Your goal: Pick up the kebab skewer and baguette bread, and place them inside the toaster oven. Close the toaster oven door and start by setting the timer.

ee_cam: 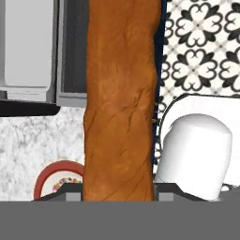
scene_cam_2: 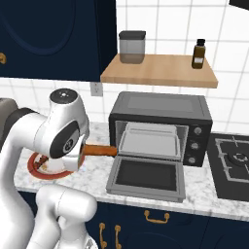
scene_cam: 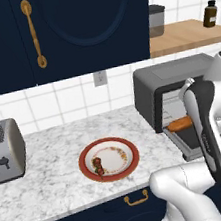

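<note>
Here, the pincer is clamped on one end of the slim golden-brown baguette bread, carried level beside the dark grey toaster oven with its door down. Probably light, rigid, crusty; an end grip may sag.

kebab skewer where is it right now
The kebab skewer lies on the left part of the red-rimmed plate on the marble counter, in the left base view, between the silver toaster and the toaster oven.
</note>
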